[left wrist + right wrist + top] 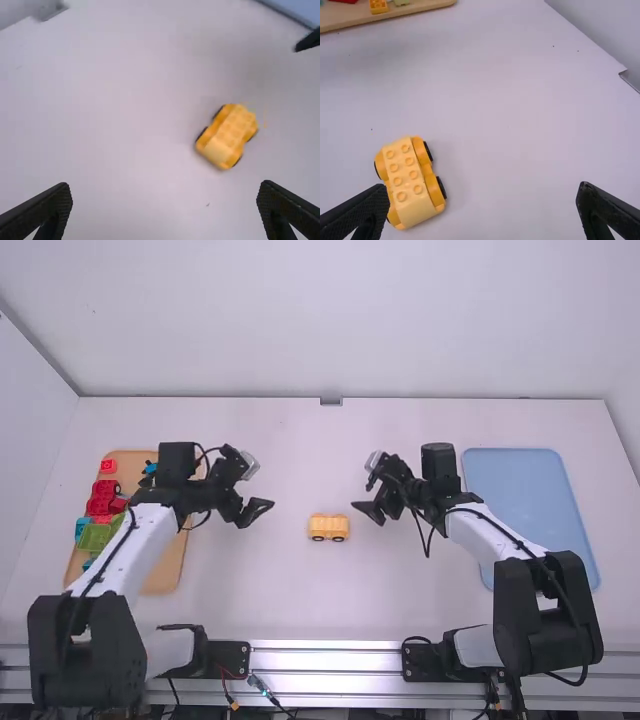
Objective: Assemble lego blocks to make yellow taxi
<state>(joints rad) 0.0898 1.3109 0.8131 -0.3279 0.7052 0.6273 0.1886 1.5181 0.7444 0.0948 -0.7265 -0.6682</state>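
Note:
A yellow toy car with black wheels stands on the bare table between the two arms, studs facing up. To its left is my left gripper, open and holding nothing; to its right is my right gripper, also empty. In the left wrist view the yellow car lies beyond the widely parted fingers of my left gripper. The right wrist view has the yellow car near one finger of my right gripper, which is open too; the two do not visibly touch.
Red, green and blue blocks lie on a wooden tray at the left, partly under the left arm. A blue tray rests at the right, beside the right arm. A small grey bracket sits at the table's far edge.

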